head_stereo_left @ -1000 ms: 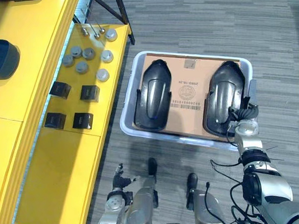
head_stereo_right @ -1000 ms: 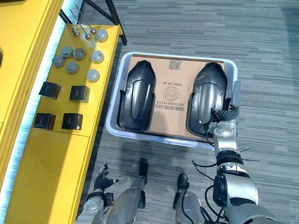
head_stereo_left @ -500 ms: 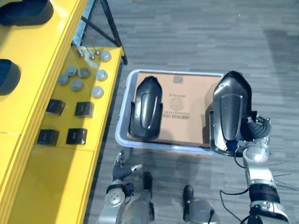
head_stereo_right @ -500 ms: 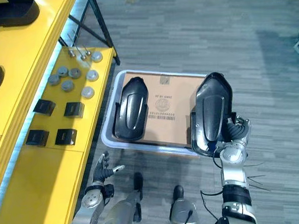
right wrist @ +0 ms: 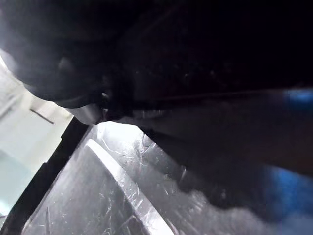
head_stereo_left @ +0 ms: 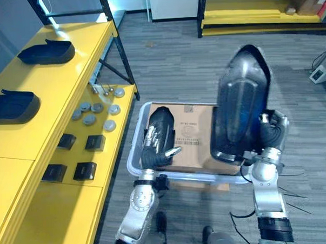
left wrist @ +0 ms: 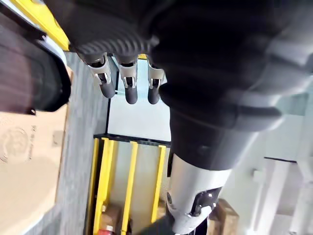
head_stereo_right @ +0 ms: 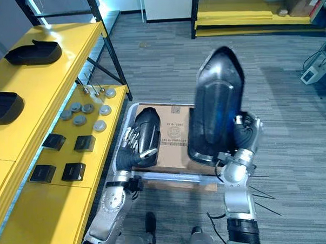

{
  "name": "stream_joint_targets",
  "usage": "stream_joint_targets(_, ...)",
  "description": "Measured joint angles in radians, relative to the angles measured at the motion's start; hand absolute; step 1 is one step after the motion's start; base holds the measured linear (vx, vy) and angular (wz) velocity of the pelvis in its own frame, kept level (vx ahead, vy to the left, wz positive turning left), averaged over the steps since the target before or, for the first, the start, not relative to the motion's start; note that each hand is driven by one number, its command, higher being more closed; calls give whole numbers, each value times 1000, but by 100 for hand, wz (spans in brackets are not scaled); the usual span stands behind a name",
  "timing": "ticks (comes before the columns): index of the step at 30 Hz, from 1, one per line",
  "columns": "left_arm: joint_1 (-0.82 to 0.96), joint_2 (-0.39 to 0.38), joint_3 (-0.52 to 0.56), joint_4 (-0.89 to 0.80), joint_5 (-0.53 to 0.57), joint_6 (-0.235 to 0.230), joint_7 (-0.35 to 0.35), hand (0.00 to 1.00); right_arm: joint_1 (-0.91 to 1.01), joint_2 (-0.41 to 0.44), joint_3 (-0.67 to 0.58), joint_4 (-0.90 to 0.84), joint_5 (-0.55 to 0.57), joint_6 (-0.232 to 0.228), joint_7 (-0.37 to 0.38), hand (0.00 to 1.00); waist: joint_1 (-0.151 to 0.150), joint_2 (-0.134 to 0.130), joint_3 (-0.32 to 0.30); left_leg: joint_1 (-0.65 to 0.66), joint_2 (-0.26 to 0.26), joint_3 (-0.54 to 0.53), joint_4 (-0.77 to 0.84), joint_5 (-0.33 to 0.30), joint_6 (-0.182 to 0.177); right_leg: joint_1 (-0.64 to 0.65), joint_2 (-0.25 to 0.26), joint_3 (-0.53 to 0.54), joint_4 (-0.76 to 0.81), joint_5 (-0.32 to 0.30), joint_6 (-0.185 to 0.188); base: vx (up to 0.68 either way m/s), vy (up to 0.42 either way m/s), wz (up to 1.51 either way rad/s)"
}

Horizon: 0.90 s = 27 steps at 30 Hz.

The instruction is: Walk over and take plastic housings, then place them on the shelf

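My right hand [head_stereo_left: 273, 132] is shut on a black plastic housing [head_stereo_left: 241, 102] and holds it upright, lifted above the grey bin [head_stereo_left: 133, 162]. That housing's dark inner surface [right wrist: 205, 68] shows close up in the right wrist view. A second black housing [head_stereo_left: 163, 124] lies in the bin's left half on a cardboard sheet [head_stereo_left: 195, 138]. My left hand [head_stereo_left: 157, 145] hovers open over that housing's near end, fingers [left wrist: 127, 89] straight. Two more dark housings [head_stereo_left: 47, 51] [head_stereo_left: 12, 106] rest on the yellow shelf's top level [head_stereo_left: 53, 78] at left.
On the lower yellow shelf level [head_stereo_left: 112, 143] beside the bin lie several grey discs [head_stereo_left: 90, 118] and small black boxes [head_stereo_left: 94, 142]. A black shelf post [head_stereo_left: 119, 48] stands behind the bin. Grey carpet [head_stereo_left: 290, 68] stretches to the right, with another yellow rack [head_stereo_left: 245, 13] at the back.
My right hand has lifted the right housing out of the bin and raised it upright. My left hand has risen over the bin. The camera has tilted up.
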Motion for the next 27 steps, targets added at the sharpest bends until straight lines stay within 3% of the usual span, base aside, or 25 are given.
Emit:
stream_joint_targets(8, -72, -1, -45, 98, 36, 50, 81, 0, 43, 27, 147, -1, -12, -4, 3, 100, 0, -11, -16, 14, 5, 23, -2, 0, 0, 15, 7, 23, -20, 25, 1, -32, 5, -9)
stream_joint_targets(9, -77, -1, -46, 112, 36, 58, 92, 100, 46, 26, 151, -1, -11, -4, 2, 100, 0, -14, -21, 14, 5, 26, -2, 0, 1, 15, 8, 28, -22, 27, 1, -26, 6, -10)
stream_joint_targets(12, -86, 2, -51, 137, 35, 64, 107, 100, 54, 22, 167, -1, -8, -5, 0, 100, 0, -18, -42, 14, 7, 33, -2, 0, 1, 15, 10, 36, -36, 35, 2, -22, 3, -10)
stream_joint_targets(13, -87, 2, -52, 142, 31, 64, 111, 100, 64, 20, 169, -1, -6, -8, -1, 0, 0, -20, -53, 15, 8, 37, -2, 0, 0, 15, 11, 40, -38, 37, 1, -5, -3, -7)
stream_joint_targets(16, -90, 3, -55, 155, 22, 66, 110, 100, 75, 9, 185, -1, 14, -22, 4, 0, -1, -19, -63, 16, 10, 40, -2, 0, 0, 15, 13, 42, -39, 38, -1, -10, -4, -4)
stream_joint_targets(19, -92, 4, -54, 155, -4, 73, 112, 100, 82, -6, 242, -2, 48, -66, 11, 0, -2, -20, -67, 22, 15, 45, -2, 0, 0, 17, 14, 47, -48, 42, -5, -34, -2, -6)
stream_joint_targets(27, -108, 27, -50, 156, -22, 80, 108, 100, 75, -73, 250, -12, 156, -123, 80, 0, 1, -24, -89, 22, 15, 45, -2, 1, 0, 19, 20, 48, -51, 45, -6, 0, 0, 0)
